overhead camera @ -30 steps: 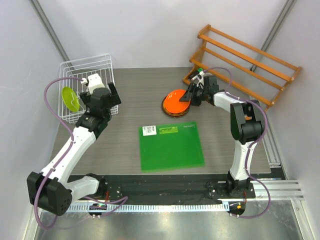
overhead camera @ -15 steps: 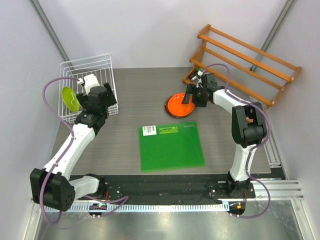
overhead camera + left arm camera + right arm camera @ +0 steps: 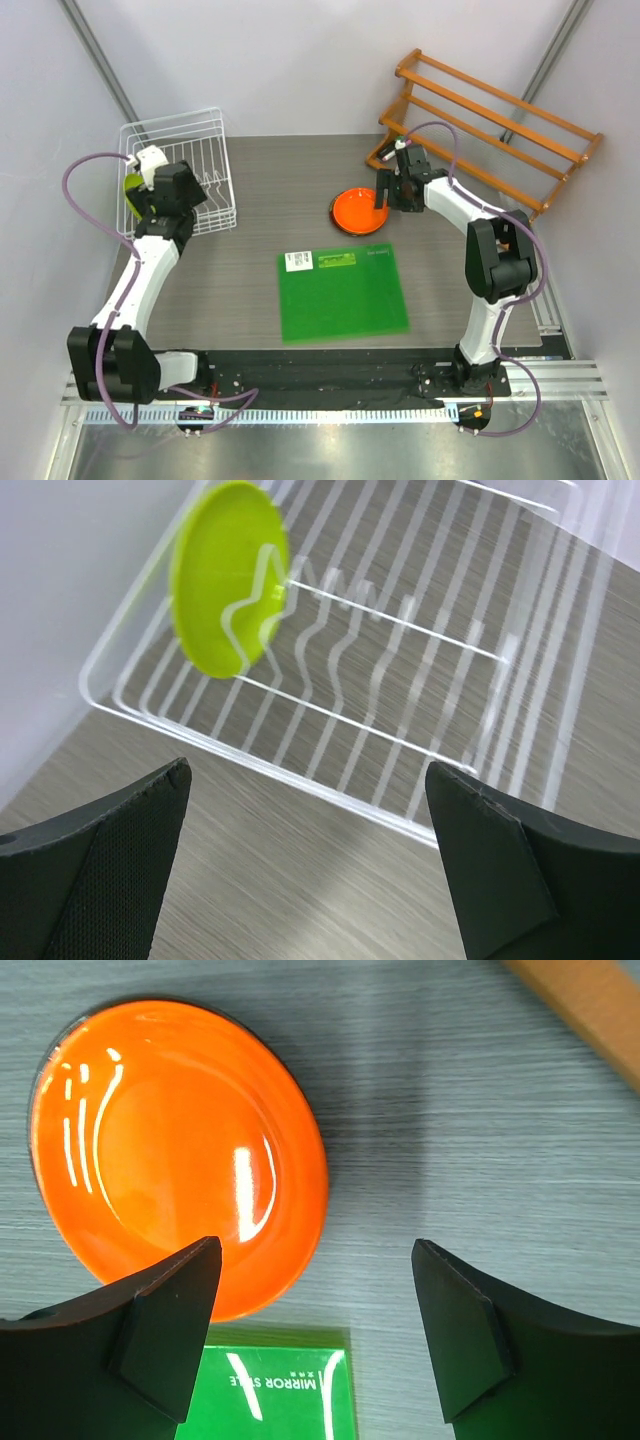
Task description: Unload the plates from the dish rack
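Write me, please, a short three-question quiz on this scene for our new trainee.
1. True or false: the lime green plate stands on edge in the dish rack.
2. Where does the orange plate lie? A) flat on the table, beside the green mat; B) on the mat; C) in the rack.
3. Fill in: the right gripper, above the orange plate's edge, has its jaws ____.
Key: 1 true; 2 A; 3 open.
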{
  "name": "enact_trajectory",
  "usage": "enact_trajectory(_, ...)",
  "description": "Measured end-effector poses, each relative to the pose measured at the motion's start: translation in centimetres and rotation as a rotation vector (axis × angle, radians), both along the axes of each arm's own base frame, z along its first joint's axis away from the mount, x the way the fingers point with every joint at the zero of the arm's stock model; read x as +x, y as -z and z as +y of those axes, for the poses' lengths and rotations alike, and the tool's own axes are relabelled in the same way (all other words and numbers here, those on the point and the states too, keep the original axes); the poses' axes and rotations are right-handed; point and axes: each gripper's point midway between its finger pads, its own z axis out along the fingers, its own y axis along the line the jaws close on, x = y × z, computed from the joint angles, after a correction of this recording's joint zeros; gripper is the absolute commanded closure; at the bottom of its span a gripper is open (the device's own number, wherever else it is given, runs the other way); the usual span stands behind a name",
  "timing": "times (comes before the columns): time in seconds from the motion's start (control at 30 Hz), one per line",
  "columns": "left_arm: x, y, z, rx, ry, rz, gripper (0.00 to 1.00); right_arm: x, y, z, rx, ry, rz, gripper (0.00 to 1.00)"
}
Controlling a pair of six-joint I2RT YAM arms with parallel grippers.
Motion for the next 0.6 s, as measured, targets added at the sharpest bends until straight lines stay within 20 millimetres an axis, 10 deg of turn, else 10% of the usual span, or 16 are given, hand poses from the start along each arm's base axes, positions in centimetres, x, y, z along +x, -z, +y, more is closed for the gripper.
enact_trajectory(0.27, 0.6, 3.0, 6.9, 0.008, -0.186, 0.053, 0.0, 0.3, -2.8, 0.0, 0.017, 0.001, -0.07, 0.17)
enact_trajectory(0.6, 4.6, 5.9, 10.6, -0.014, -0.222, 0.09, 0.03, 0.2, -2.4, 1.1, 0.059, -0.041, -0.059, 0.21)
